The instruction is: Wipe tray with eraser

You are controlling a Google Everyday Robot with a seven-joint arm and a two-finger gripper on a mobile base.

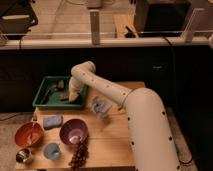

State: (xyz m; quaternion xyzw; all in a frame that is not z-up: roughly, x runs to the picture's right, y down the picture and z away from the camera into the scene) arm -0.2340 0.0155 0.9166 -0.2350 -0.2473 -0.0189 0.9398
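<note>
The dark-green tray [44,102] sits at the back left of the wooden table. My gripper [71,95] reaches down into the tray's right half, close to its floor. A small tan block [65,97], which looks like the eraser, is at the gripper's tip; I cannot tell whether it is held. A dark elongated object [49,91] and a smaller dark piece [60,84] also lie inside the tray, left of the gripper.
An orange bowl [28,134], a purple bowl [74,131], a blue sponge [52,121], a blue cup [52,150], a metal cup [22,156] and grapes [78,155] stand in front. A crumpled blue thing [101,106] lies right of the tray.
</note>
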